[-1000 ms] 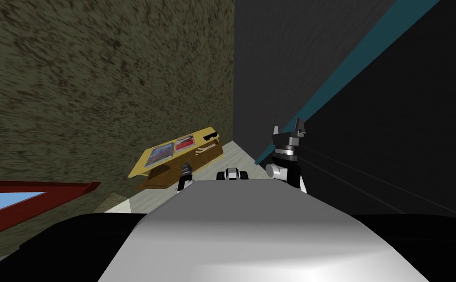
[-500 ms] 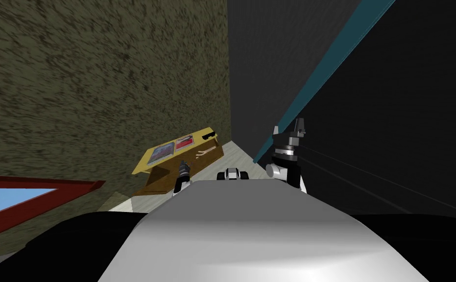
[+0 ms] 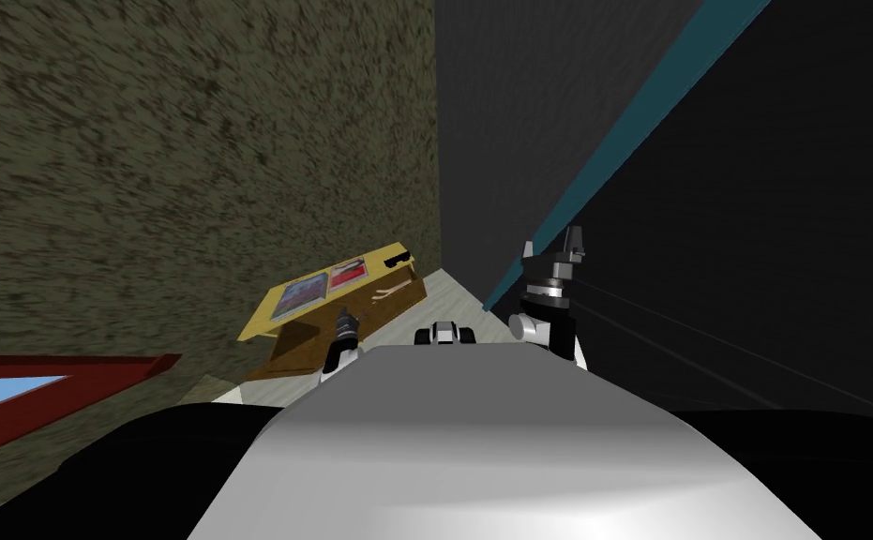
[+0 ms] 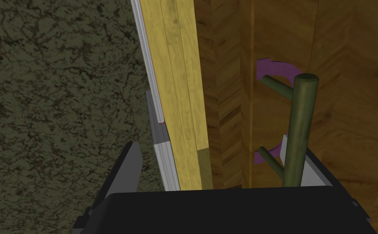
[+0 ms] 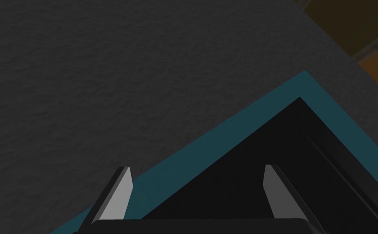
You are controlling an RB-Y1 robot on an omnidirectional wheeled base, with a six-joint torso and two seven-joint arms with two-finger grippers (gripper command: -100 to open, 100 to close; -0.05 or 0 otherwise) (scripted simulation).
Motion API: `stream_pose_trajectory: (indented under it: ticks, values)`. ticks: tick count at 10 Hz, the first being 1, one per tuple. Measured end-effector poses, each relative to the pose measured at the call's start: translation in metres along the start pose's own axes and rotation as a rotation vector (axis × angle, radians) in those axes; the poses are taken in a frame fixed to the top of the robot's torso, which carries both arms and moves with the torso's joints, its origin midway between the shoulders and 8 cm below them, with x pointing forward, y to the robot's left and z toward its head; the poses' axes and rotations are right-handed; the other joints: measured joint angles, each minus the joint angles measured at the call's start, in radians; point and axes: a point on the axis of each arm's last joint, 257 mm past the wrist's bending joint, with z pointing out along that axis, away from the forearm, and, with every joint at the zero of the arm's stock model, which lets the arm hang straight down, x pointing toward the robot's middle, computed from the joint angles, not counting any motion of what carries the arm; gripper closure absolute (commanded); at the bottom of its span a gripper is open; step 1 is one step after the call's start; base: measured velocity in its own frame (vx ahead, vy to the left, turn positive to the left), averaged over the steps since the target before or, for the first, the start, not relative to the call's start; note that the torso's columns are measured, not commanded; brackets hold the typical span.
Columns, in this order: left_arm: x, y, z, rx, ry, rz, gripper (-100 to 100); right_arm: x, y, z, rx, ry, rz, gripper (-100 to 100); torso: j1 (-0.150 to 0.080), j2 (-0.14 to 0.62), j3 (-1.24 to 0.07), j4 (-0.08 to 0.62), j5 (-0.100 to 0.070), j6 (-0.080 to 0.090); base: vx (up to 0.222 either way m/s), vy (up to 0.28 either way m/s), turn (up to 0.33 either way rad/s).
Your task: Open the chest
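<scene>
Wall: mottled olive wall (image 3: 190, 169), running from nine to twelve o'clock in the head view.
Chest: brown wooden chest (image 3: 305, 347) on the pale floor (image 3: 444, 286) against that wall, at about eleven o'clock from me.
Lid: yellow lid (image 3: 380, 260), raised a little off the body, with a blue and a red panel on top.
Left arm: reaches forward and low to the chest front; left gripper (image 3: 345, 322) is right at the lid's edge.
Right arm: raised at one o'clock, right gripper (image 3: 550, 241) pointing up, jaws wide with nothing in them.
Handle: olive bar handle (image 4: 299, 130) on two posts on the brown front.
Left jaws: wide apart, clamping nothing; the yellow lid edge lies between them, and the handle crosses just in front of one finger.
</scene>
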Motion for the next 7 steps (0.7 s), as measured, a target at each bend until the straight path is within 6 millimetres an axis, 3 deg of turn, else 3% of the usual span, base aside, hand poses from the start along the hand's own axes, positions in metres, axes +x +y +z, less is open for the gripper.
stream_pose_trajectory:
  ticks: [1,2,7]
  values:
    - [-0.003,-0.002,-0.002,-0.006,-0.003,-0.003,-100,0.0,0.0,0.0,0.0,0.0,0.0,0,-0.002,0.001,0.0,0.001,-0.002,0.0,0.0,0.0,0.0]
    - [-0.003,0.0,-0.002,-0.012,-0.004,-0.005,0,0.0,0.0,0.0,0.0,0.0,0.0,0,-0.001,0.0,0.0,0.0,-0.001,0.0,0.0,0.0,0.0]
    - [-0.003,0.008,-0.004,-0.032,-0.006,-0.008,0,0.0,0.0,0.0,0.0,0.0,0.0,0,0.004,-0.004,-0.001,-0.002,0.004,0.001,0.0,0.0,0.0]
